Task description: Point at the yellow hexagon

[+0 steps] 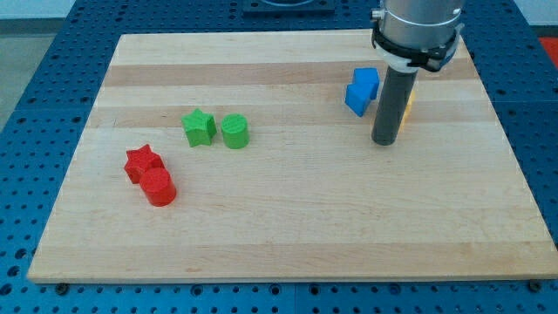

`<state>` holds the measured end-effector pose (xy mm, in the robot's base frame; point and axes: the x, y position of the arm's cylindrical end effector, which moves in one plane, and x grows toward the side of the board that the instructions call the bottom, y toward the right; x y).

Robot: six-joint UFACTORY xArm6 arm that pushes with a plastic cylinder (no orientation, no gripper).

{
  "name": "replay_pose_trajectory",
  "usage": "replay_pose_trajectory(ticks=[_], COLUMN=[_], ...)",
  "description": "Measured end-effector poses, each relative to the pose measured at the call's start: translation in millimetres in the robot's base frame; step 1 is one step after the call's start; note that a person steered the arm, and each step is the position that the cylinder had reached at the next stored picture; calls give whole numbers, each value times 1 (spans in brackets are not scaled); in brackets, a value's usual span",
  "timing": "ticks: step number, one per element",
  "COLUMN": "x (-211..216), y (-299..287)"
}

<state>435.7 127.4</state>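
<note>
The yellow hexagon (407, 106) is mostly hidden behind my rod at the view's upper right; only a thin yellow edge shows on the rod's right side. My tip (385, 141) rests on the board just below and slightly left of that yellow block, close to it; I cannot tell whether they touch. Two blue blocks sit just left of the rod: a blue cube (366, 81) and a second blue block (357, 99) below it.
A green star (199, 127) and a green cylinder (234, 132) sit left of centre. A red star (143, 162) and a red cylinder (159, 187) lie at the lower left. The wooden board (288, 227) rests on a blue perforated table.
</note>
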Motion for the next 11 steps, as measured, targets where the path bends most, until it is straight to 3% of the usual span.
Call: replay_pose_trajectory(ticks=[3,8,11], x=[-4,-11,-35], y=[-120,-124,-167])
